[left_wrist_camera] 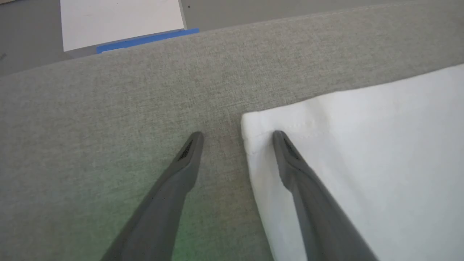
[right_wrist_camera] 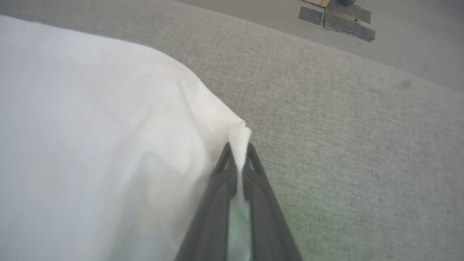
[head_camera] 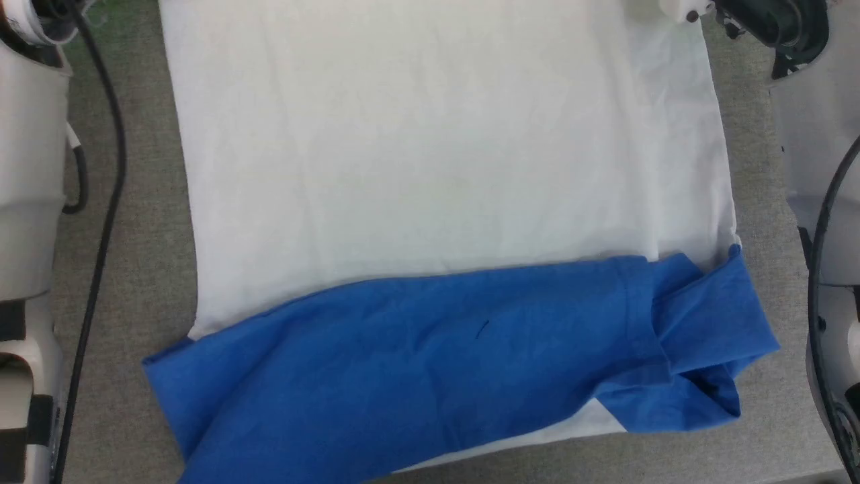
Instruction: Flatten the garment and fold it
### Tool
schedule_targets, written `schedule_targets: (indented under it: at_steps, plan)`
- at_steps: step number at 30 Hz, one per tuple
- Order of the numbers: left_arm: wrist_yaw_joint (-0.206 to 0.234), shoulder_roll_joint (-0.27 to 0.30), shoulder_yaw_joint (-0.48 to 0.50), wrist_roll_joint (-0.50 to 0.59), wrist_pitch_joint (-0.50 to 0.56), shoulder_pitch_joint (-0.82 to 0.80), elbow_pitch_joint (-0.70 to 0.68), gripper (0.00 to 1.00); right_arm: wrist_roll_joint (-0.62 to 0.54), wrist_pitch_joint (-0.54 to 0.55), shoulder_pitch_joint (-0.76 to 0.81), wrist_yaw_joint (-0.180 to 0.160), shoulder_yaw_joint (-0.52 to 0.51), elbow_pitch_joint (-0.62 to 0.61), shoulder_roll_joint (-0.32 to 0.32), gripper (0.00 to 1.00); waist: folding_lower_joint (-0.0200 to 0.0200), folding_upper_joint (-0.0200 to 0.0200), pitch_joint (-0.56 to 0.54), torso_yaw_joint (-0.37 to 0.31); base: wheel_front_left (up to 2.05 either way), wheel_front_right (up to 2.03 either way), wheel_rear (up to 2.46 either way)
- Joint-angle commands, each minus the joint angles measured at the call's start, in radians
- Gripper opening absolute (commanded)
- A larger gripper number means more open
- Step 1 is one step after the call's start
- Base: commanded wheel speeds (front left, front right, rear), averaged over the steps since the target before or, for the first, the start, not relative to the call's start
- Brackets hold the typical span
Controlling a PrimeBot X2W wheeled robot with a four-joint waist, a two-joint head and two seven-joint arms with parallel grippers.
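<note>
The garment (head_camera: 430,168) lies spread on the grey cloth surface, its white body flat and wide. Its bright blue sleeves (head_camera: 443,349) are folded across the near end. In the left wrist view my left gripper (left_wrist_camera: 237,139) is open, one finger over the grey cloth and the other resting on a hemmed white corner of the garment (left_wrist_camera: 362,152). In the right wrist view my right gripper (right_wrist_camera: 237,154) is shut on a pinched corner of the garment (right_wrist_camera: 108,137), whose white cloth rises between the fingertips.
The grey fabric-covered table (head_camera: 134,269) borders the garment on both sides. Pale robot arm parts with black cables stand at the left (head_camera: 27,168) and right (head_camera: 826,168) edges. Beyond the table edge lie a white sheet with blue tape (left_wrist_camera: 123,21) and taped cardboard (right_wrist_camera: 337,18) on the floor.
</note>
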Motion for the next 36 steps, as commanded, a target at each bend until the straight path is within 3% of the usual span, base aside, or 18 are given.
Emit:
schedule_targets:
  at_steps: [1, 2, 3, 12, 19, 26, 36]
  plan:
    - [-0.005, -0.008, -0.012, -0.025, 0.032, 0.029, 0.033, 0.65, 0.005, -0.006, -0.001, -0.001, 0.006, -0.001, -0.006, 0.00, 0.0001, -0.0001, 0.011, -0.008, 0.00, 0.00, 0.00]
    - [-0.006, -0.011, -0.011, -0.035, 0.042, 0.032, 0.035, 0.28, 0.007, -0.009, -0.002, -0.001, 0.008, -0.001, -0.007, 0.00, 0.0001, -0.0001, 0.012, -0.008, 0.00, 0.00, 0.00]
    - [-0.008, -0.014, -0.005, -0.047, 0.045, 0.034, 0.033, 0.00, 0.009, -0.011, -0.003, -0.001, 0.008, 0.000, -0.009, 0.00, 0.0001, -0.0001, 0.013, -0.008, 0.00, 0.00, 0.00]
    - [0.001, -0.045, 0.116, -0.144, -0.114, 0.036, -0.013, 0.00, 0.008, -0.059, 0.007, -0.001, -0.027, 0.024, -0.028, 0.00, 0.0001, -0.0001, -0.035, 0.017, 0.00, 0.00, 0.00]
    - [-0.040, -0.062, 0.197, -0.229, -0.232, 0.107, -0.048, 0.00, 0.021, -0.109, 0.052, -0.001, -0.102, 0.024, -0.071, 0.00, 0.0001, -0.0001, -0.164, 0.090, 0.00, 0.00, 0.00]
    - [-0.079, -0.085, 0.195, -0.276, -0.273, 0.266, -0.089, 0.00, 0.082, -0.117, 0.171, -0.001, -0.112, -0.018, -0.100, 0.00, 0.0001, -0.0001, -0.302, 0.141, 0.00, 0.00, 0.00]
    - [-0.106, -0.118, 0.185, -0.358, -0.314, 0.604, -0.256, 0.00, 0.219, -0.126, 0.495, -0.001, -0.144, -0.204, -0.138, 0.00, 0.0001, -0.0001, -0.503, 0.170, 0.00, 0.00, 0.00]
